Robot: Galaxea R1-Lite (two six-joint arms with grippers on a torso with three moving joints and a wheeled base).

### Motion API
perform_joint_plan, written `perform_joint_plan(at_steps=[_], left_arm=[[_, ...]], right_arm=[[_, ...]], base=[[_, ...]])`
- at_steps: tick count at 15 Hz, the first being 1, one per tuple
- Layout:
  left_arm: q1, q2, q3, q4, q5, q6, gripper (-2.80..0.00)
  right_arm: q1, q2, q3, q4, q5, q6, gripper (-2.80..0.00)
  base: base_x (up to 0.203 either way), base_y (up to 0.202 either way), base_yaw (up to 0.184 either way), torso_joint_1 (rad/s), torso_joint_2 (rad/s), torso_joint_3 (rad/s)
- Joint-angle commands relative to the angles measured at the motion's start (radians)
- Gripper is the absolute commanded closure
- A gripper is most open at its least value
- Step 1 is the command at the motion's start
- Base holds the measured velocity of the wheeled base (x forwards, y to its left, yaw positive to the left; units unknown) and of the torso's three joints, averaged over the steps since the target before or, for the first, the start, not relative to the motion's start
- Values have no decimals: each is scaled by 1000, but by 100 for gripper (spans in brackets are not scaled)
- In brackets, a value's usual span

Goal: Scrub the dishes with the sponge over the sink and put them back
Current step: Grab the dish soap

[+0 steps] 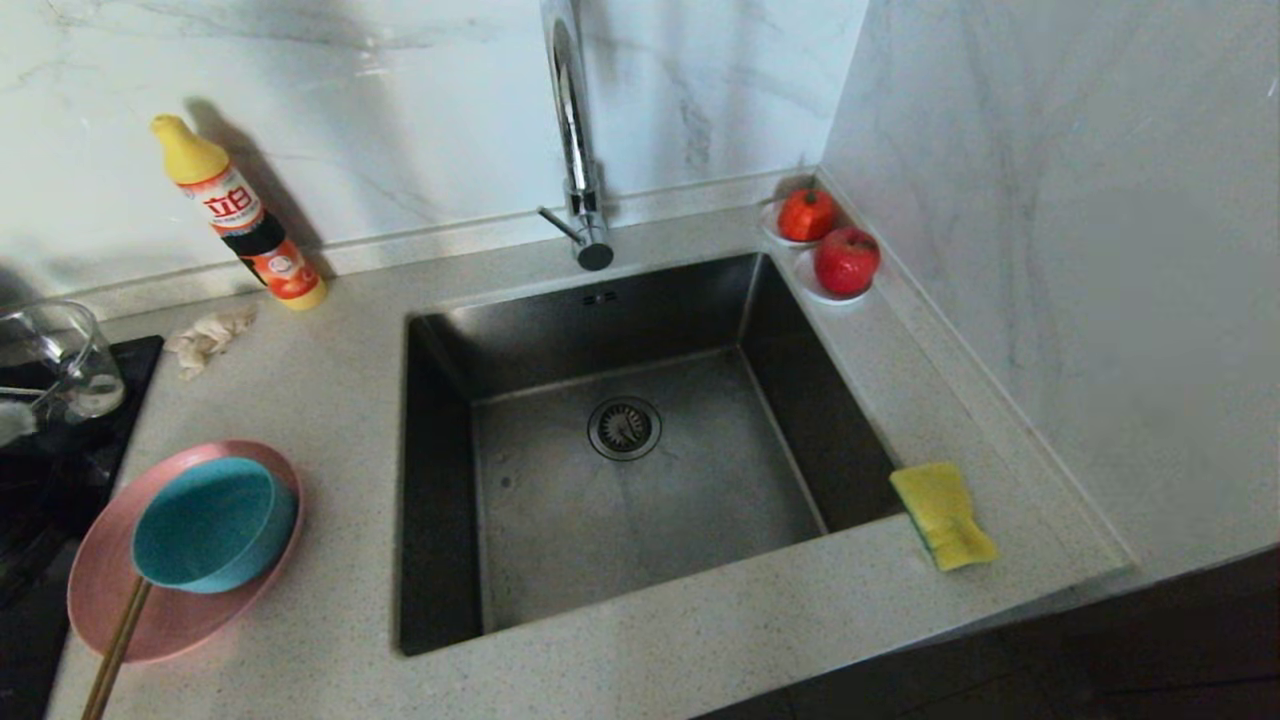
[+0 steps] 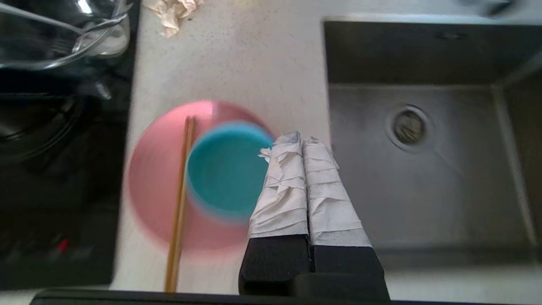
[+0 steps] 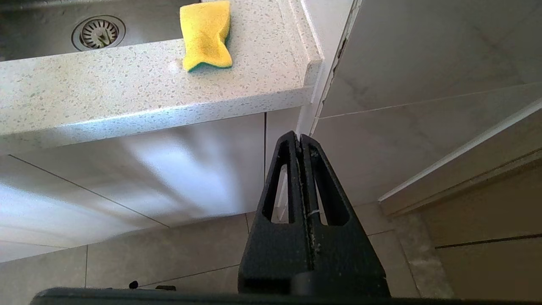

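Soap btl (image 1: 240, 215) label: "立白"

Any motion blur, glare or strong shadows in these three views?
Left wrist view: the pink plate and teal bowl are smeared by motion blur, while the shut left pincer stays sharp. Head view: sharp; the detergent bottle casts a long shadow on the wall, and the faucet shows glare. Right wrist view: crisp, with the sponge brightly lit above the shut right pincer.
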State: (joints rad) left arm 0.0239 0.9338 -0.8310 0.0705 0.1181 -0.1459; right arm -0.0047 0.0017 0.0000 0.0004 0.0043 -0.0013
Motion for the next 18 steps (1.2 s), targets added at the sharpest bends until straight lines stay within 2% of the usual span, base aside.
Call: perform_joint_plan(at_steps=[1, 4, 6, 8, 10, 11, 12, 15, 18], left_arm=[[14, 366, -61, -115, 43, -13, 0], [25, 598, -87, -320, 125, -34, 0], [48, 706, -101, -449, 151, -54, 0], [71, 788, -112, -547, 167, -61, 0], [90, 843, -150, -607, 216, -74, 0], [94, 857, -172, -619, 259, -93, -280], [94, 864, -193, -621, 288, -103, -280], [94, 890, -198, -677, 293, -108, -280], [94, 905, -210, -704, 292, -154, -280]], right_arm=[[0, 0, 0, 0, 0, 0, 0], [0, 0, 0, 0, 0, 0, 0], [0, 0, 0, 0, 0, 0, 0], [0, 0, 0, 0, 0, 0, 0], [0, 0, 0, 0, 0, 0, 0], [0, 0, 0, 0, 0, 0, 0], [0, 0, 0, 0, 0, 0, 0], [0, 0, 0, 0, 0, 0, 0], [0, 0, 0, 0, 0, 0, 0]], base=[[0, 0, 0, 0, 0, 0], [0, 0, 0, 0, 0, 0], [0, 0, 0, 0, 0, 0], [0, 0, 0, 0, 0, 0], [0, 0, 0, 0, 0, 0], [0, 0, 0, 0, 0, 0], [0, 0, 0, 0, 0, 0], [0, 0, 0, 0, 0, 0], [0, 0, 0, 0, 0, 0]])
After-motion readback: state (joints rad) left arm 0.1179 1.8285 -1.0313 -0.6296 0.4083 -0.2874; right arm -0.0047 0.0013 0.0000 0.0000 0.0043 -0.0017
